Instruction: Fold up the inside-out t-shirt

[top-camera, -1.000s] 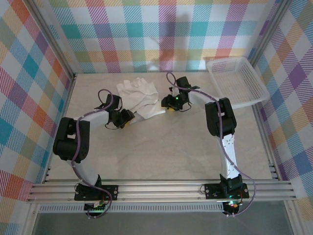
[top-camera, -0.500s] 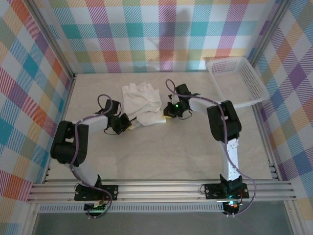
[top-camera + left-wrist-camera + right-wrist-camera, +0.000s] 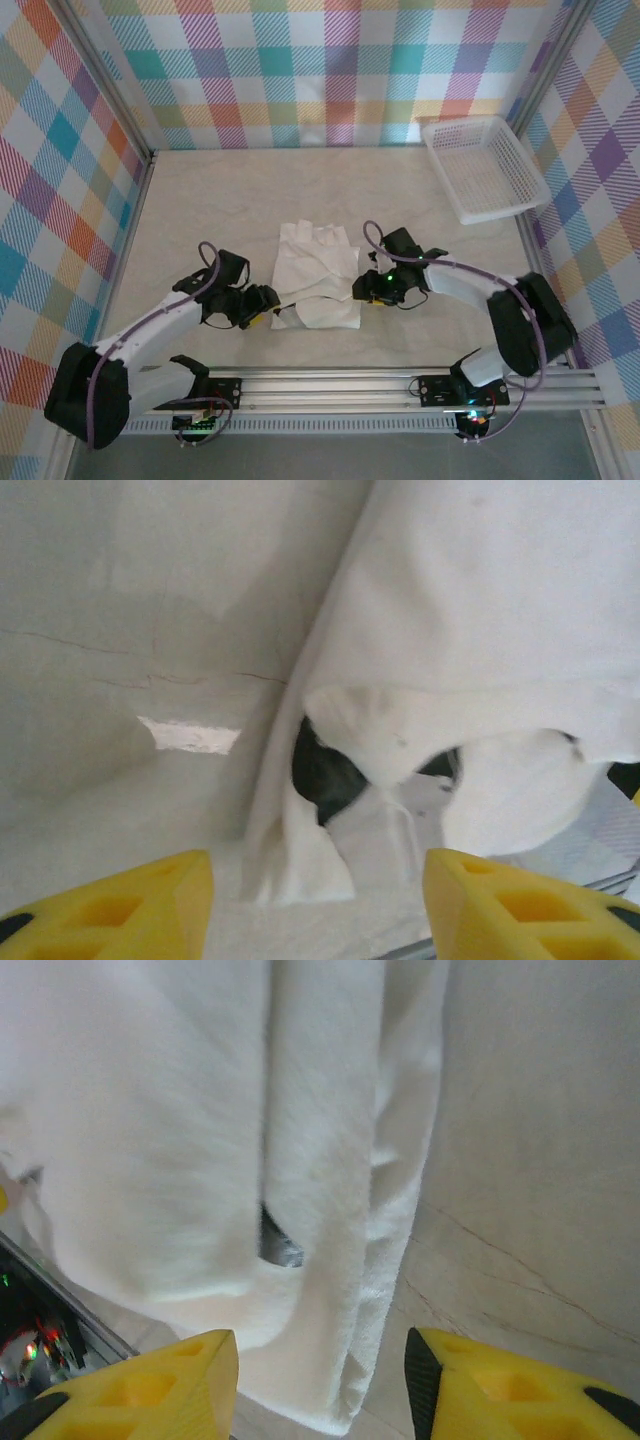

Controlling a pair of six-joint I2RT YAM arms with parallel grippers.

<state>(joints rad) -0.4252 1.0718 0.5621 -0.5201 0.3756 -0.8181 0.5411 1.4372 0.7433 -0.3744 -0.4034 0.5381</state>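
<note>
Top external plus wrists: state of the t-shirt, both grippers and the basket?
white t-shirt, lying loosely bunched on the table, not gripped, not yet neatly folded.
left gripper, open, at the shirt's near left edge.
right gripper, open, at the shirt's near right edge.
white lattice basket, upright, empty, far right corner.

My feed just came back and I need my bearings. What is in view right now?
t-shirt: one, white, crumpled, near middle of the table, between the claws.
basket: one, white lattice, far right corner.
table: one, pale beige, marbled.
walls: three, multicolour plaid, left, back and right.
rail: one, silver, near edge, carrying both arm bases.
left claw: one, yellow tips, jaws apart, at the t-shirt's left near edge.
right claw: one, yellow tips, jaws apart, at the t-shirt's right edge.
</note>
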